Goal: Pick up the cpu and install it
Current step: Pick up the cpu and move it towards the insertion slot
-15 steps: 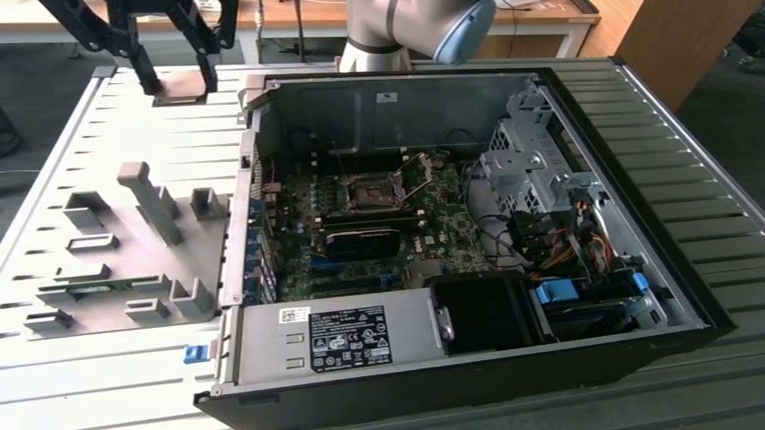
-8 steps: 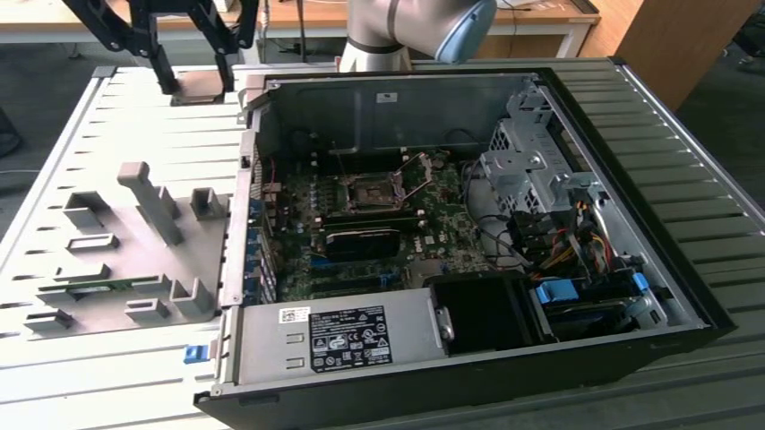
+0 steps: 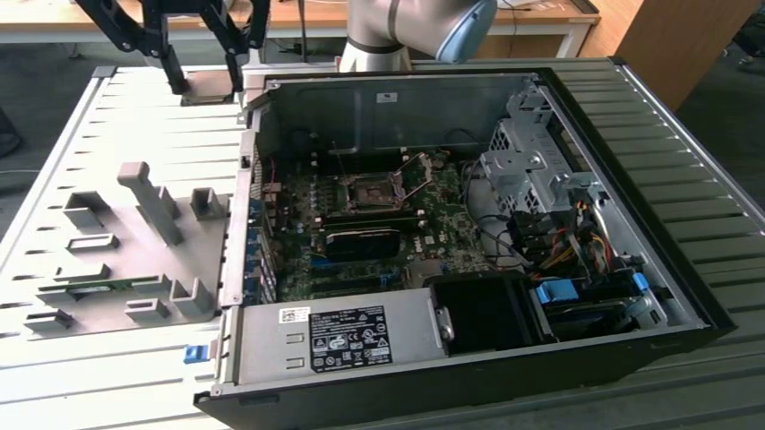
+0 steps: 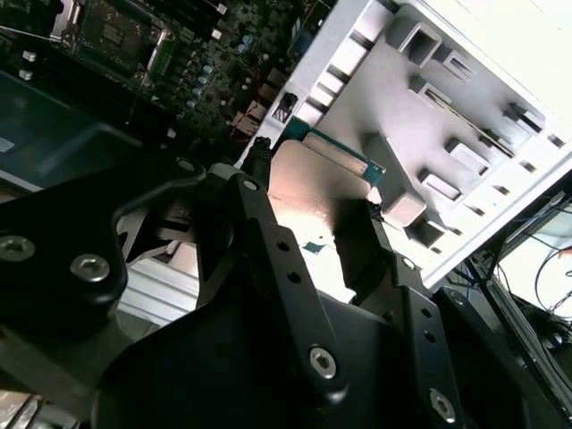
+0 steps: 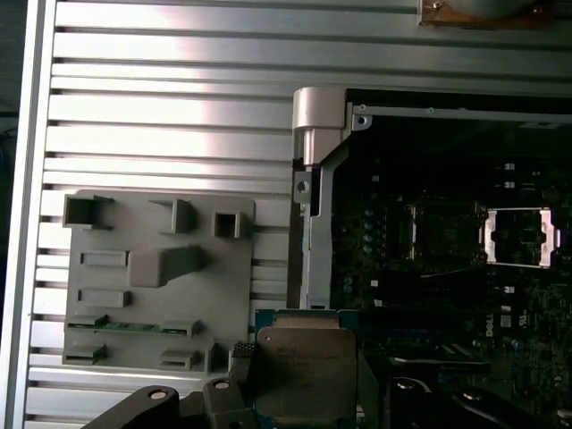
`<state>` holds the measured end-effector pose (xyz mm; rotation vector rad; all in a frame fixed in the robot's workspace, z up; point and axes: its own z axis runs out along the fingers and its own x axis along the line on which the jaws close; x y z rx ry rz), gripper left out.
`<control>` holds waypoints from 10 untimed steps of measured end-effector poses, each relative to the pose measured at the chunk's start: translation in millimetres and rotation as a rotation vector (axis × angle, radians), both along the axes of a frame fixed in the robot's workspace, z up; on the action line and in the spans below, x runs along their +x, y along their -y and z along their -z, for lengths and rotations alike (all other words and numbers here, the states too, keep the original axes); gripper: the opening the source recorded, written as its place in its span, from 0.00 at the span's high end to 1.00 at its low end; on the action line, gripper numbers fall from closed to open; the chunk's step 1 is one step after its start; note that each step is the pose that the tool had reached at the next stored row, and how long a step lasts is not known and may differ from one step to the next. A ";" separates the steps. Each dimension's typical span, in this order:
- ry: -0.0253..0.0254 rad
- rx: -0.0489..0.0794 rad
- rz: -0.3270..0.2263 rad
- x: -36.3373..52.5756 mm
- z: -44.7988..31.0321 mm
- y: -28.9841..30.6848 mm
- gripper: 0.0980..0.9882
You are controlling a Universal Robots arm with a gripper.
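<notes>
Worktop (image 3: 107, 376) of ribbed metal carries an open computer case (image 3: 395, 112) and, beside it, a grey fixture plate (image 3: 120, 269). Inside the case lies the motherboard (image 3: 358, 273), its socket (image 3: 371, 190) with the lid flipped back. The pincer (image 3: 206, 79) clamps the cpu (image 5: 304, 362) by two edges, aloft near the case's corner.

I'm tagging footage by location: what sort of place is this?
Probably a robotics lab workbench for computer assembly: a ribbed aluminium tabletop, an open black desktop computer case, and the arm's black hand gripping a square silver-topped cpu.
</notes>
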<state>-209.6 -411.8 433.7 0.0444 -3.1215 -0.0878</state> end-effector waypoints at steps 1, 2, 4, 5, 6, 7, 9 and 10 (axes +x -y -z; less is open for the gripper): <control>0.0000 0.000 0.000 0.9 0.1 0.0 0.50; 0.0001 0.000 0.000 1.9 0.2 0.0 0.50; 0.0000 0.000 0.000 4.5 0.3 0.0 0.50; 0.0000 0.000 0.000 6.6 0.3 0.0 0.50; 0.0000 0.000 0.000 8.9 0.4 0.0 0.50; 0.0000 0.000 0.000 10.8 0.5 0.0 0.50; 0.0000 0.000 0.000 14.5 0.6 0.0 0.50; 0.0000 0.000 0.000 16.3 0.7 0.0 0.50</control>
